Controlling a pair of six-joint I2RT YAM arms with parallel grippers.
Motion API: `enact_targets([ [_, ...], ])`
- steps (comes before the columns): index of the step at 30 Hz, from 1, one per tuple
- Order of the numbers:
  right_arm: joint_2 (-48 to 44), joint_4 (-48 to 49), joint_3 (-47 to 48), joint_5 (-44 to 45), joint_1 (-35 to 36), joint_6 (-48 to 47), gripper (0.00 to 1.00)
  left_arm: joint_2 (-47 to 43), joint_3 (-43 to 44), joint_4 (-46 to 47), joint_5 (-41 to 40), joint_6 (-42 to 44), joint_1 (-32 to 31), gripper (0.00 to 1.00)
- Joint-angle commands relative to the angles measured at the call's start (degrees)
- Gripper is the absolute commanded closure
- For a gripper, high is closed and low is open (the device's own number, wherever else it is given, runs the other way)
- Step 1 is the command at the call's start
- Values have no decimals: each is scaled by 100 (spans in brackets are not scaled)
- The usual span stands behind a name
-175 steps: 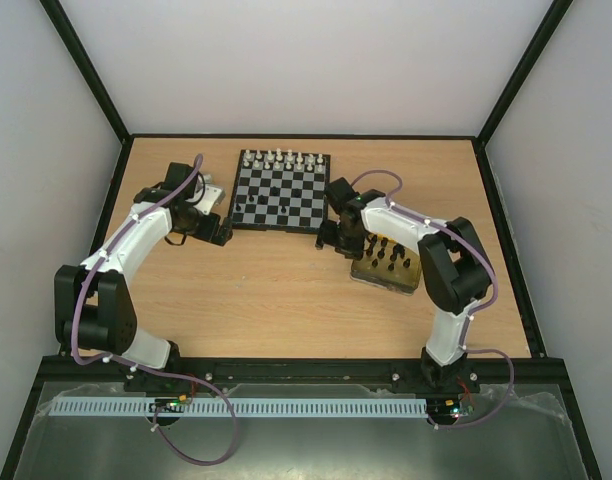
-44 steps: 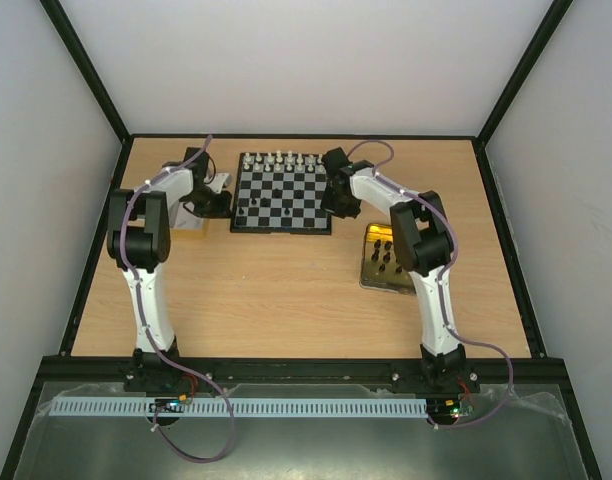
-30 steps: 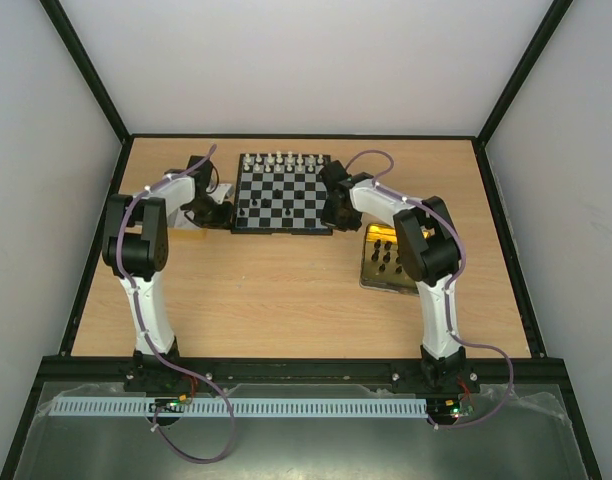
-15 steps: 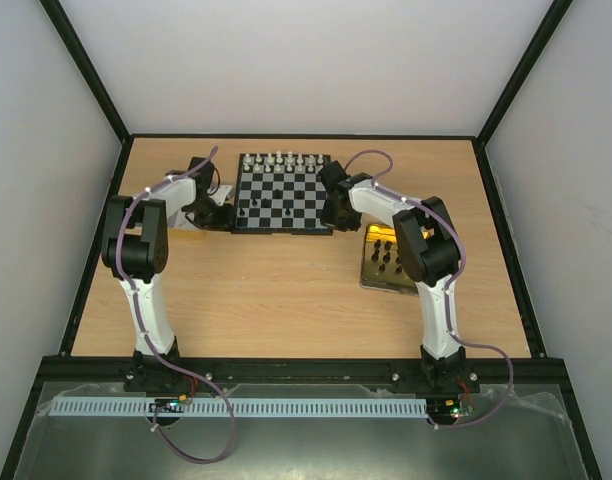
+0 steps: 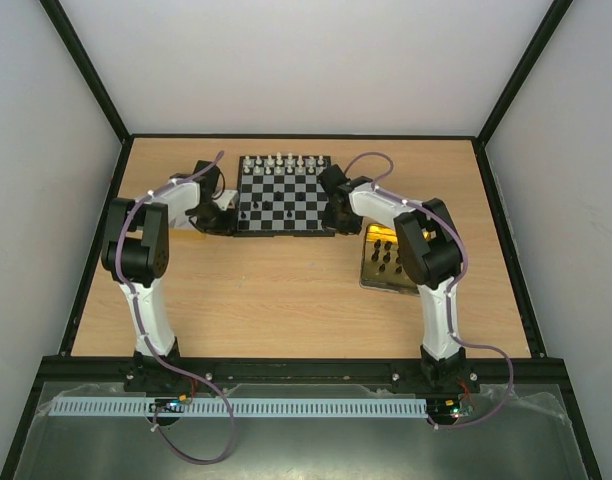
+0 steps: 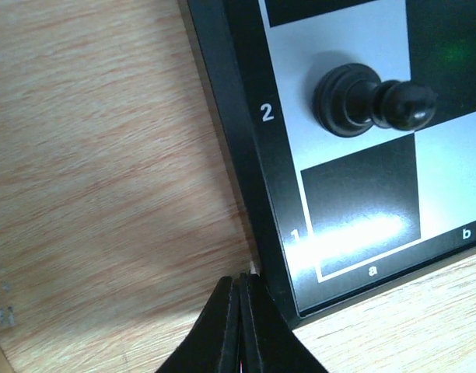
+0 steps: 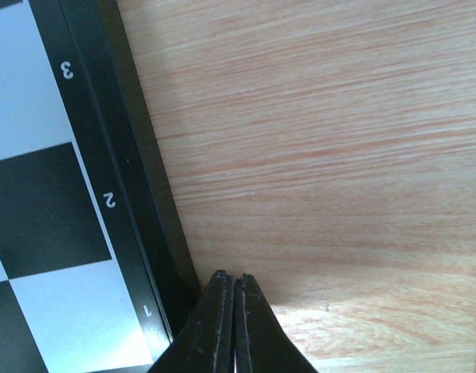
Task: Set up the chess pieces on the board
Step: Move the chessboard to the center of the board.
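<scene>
The board [image 5: 283, 195] lies at the far middle of the table [image 5: 286, 300], and the two arms reach to it from both sides. The left arm [image 5: 136, 250] rises from its base to a high elbow, then stretches forward and inward, so that the left gripper [image 6: 239, 281] is low at the near left corner of the board. Its two fingers are pressed together with nothing between them. Their tips stand just beside the black rim, close to the mark "1"; I cannot say surely if they touch it. A black pawn [image 6: 370, 101] stands on the pale square a2 near this corner.

The right arm [image 5: 431, 250] makes the mirror pose. The right gripper [image 7: 232, 281] is also clenched tight and empty, with its tips at the rim on the right side of the board, beside the number 1.

White chess pieces [image 5: 281, 160] stand along the far edge of the board. More black pieces [image 5: 388, 255] stand on a gold tray [image 5: 368, 274] near the right arm.
</scene>
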Motion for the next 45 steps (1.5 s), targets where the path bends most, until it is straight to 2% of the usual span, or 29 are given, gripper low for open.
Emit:
enact_targets([
  [1, -20, 228, -322, -719, 388, 91, 98, -167, -137, -48, 863, 98, -375, 98],
  [16, -371, 326, -863, -666, 651, 215, 98, -575, -575, -46, 742, 146, -420, 98],
  [25, -872, -346, -922, -89, 604, 163, 98, -740, -481, -327, 449, 364, -39, 98],
  [29, -800, -835, -367, 260, 363, 41, 98, -638, -180, -365, 28, 353, 146, 98],
  [34, -390, -1152, 490, 432, -88, -111, 98, -107, 708, -488, -255, 243, 235, 98],
  [41, 690, -1449, 2066, 484, -556, -223, 96, 756, 1822, -595, -464, -18, 319, 98],
  [45, 1356, -1544, 2976, 482, -664, -196, 92, 1190, 2316, -591, -540, -124, 332, 97],
])
